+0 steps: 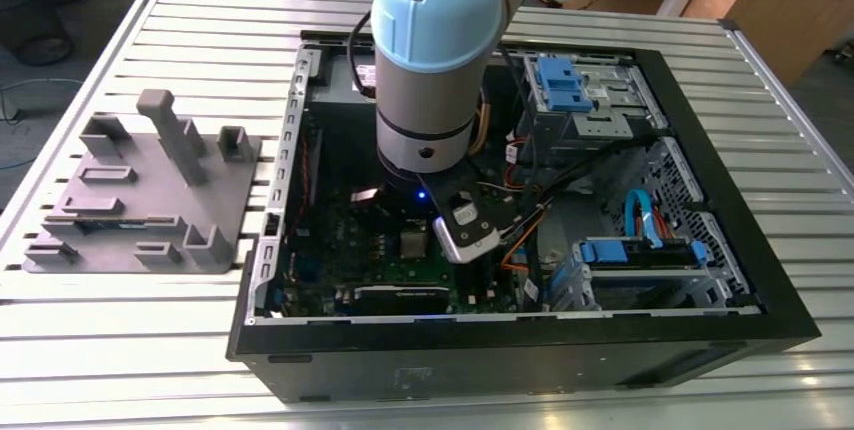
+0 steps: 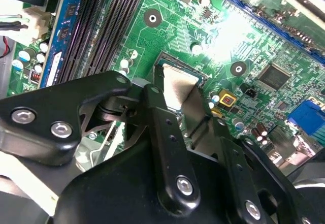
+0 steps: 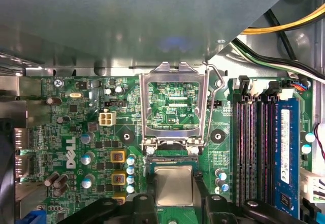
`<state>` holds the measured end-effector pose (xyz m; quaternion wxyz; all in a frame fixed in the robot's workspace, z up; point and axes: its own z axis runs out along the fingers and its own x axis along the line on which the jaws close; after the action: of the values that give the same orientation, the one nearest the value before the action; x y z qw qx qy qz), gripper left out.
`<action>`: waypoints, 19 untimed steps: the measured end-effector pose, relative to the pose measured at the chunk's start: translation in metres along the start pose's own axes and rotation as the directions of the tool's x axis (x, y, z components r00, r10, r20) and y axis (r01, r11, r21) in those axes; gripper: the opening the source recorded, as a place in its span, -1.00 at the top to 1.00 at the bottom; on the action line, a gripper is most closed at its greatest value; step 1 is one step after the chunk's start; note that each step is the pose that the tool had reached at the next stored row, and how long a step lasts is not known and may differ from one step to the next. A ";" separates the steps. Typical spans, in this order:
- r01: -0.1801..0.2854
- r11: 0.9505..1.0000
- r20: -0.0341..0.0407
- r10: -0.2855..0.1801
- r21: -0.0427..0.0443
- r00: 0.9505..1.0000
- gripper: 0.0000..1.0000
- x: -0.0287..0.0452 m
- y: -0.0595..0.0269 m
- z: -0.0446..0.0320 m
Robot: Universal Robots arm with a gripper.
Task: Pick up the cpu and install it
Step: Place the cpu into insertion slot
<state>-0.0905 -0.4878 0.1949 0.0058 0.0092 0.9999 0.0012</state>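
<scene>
The gripper [image 3: 174, 201] hung low inside the computer case [image 1: 747, 290], straddling the cpu [image 3: 173, 184]; whether it was clenched on the chip or released cannot be told. The cpu lay in the socket opening on the green motherboard [image 3: 76, 132], or just over it. By my judgement the pickup and carry were done. Seating was unconfirmed, and the socket frame [image 3: 175, 76] stood hinged open beside the chip, not yet closed. The cpu lay flat, metal top upward. Being square, it had no long axis, and its edges ran parallel to the frame and the memory slots [image 3: 251, 148].
</scene>
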 end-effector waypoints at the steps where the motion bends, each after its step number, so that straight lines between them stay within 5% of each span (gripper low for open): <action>1: 0.000 1.000 0.000 0.000 0.000 1.000 0.22 0.0000 0.0000 0.0000; 2: 0.000 1.000 0.000 0.000 0.000 1.000 0.09 0.0000 0.0000 0.0000; 19: 0.000 1.000 0.000 0.000 0.000 1.000 0.09 0.0000 0.0000 0.0032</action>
<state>-0.0904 -0.4878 0.1917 0.0060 0.0091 0.9999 0.0012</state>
